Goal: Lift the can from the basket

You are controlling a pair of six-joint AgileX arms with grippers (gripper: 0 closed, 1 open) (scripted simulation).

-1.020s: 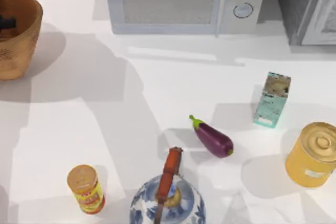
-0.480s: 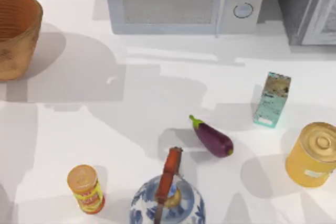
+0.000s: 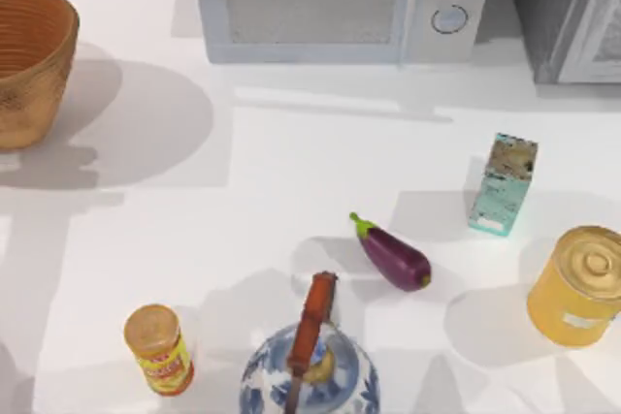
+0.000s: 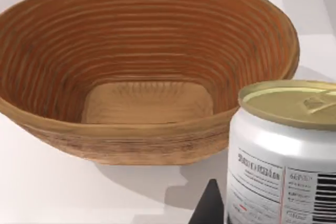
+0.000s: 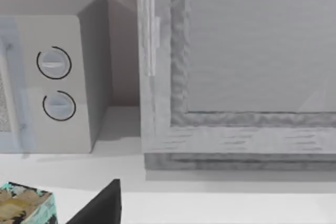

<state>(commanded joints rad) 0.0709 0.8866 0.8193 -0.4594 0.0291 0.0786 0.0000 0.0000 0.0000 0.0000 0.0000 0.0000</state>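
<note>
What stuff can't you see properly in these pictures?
- The can: left wrist view, its lower and far side cut off by the picture's edges.
- The basket: top view, its left part runs off the edge.
- Blue-and-white pot: top view, bottom edge cuts it.
- Left gripper: a dark finger beside the can; its hold can't be made out.

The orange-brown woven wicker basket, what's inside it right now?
Nothing: the orange-brown woven wicker basket shows only its ribbed walls and bare floor. The small white can with a tan top sits close to the left wrist camera, outside the rim.

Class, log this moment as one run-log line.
can: outside basket, close before left wrist camera | basket: empty, table's far left | left hand: grip not visible | right arm: facing grey cabinet
</note>
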